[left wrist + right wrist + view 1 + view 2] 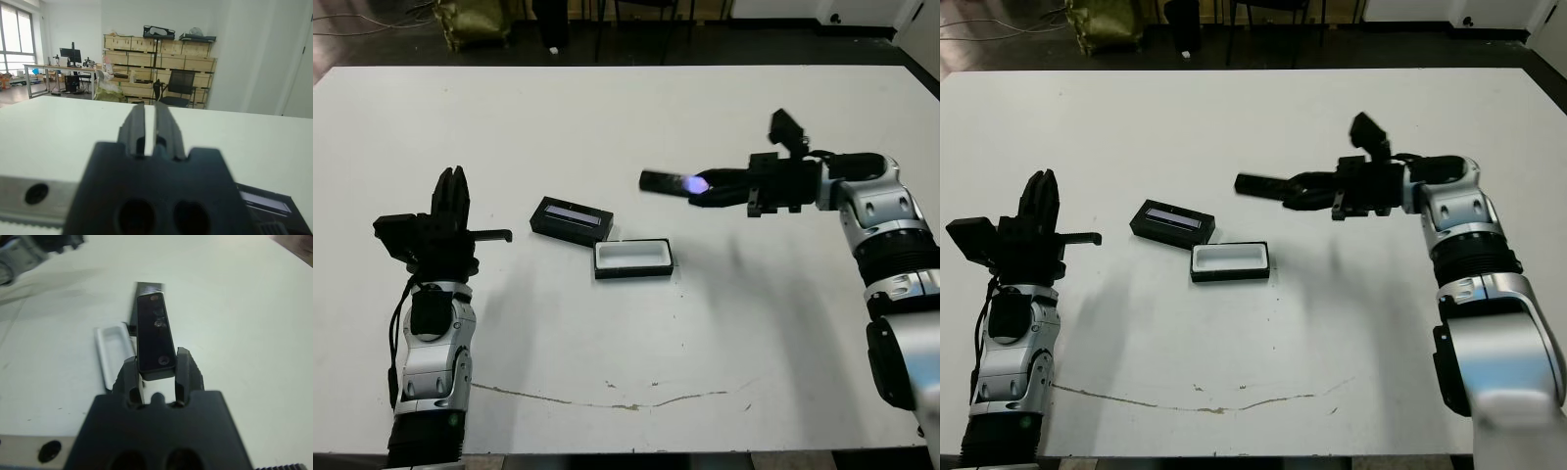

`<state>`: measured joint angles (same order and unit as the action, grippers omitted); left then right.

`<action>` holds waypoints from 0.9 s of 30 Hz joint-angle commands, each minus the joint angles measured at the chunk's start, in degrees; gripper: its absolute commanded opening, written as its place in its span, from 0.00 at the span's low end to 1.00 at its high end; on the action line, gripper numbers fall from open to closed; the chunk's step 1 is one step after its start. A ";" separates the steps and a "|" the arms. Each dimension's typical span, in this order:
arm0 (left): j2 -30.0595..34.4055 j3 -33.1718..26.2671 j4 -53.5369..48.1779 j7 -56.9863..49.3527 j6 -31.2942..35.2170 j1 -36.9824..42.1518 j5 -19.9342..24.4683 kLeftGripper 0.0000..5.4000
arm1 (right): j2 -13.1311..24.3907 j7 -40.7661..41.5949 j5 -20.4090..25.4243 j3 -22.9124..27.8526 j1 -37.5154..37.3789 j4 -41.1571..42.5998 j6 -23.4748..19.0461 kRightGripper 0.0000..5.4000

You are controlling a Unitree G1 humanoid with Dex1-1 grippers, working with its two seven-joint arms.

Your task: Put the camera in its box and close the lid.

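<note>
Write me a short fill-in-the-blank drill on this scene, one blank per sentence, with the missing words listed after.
1. The camera is held in the air by the ____ gripper.
2. The lining inside the box is ____.
3. The lid lies on the table beside the box, on the side toward the robot's ____ arm.
4. The left gripper holds ____.

Missing words: right; white; left; nothing

The camera [672,182] is black with a small purple-blue glow. Its box [633,258] is black outside and white inside. The lid [571,216] is black with a pale blue-grey stripe. The tabletop [607,117] is white.
</note>
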<state>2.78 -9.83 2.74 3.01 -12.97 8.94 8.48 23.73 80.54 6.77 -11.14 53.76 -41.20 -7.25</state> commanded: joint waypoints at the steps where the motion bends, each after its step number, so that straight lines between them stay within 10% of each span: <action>1: 0.33 0.03 0.49 -0.15 0.48 -1.15 -0.45 0.00 | 0.04 2.22 0.02 -2.19 -2.70 5.00 -3.40 0.01; 27: -0.21 0.61 -0.66 -0.17 2.02 -1.56 0.06 0.00 | -1.04 3.54 -3.89 -10.02 -1.26 7.50 -7.21 0.01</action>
<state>2.47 -9.17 1.86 2.93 -12.00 8.64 8.50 22.76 84.72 3.68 -20.60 51.83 -32.69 -15.32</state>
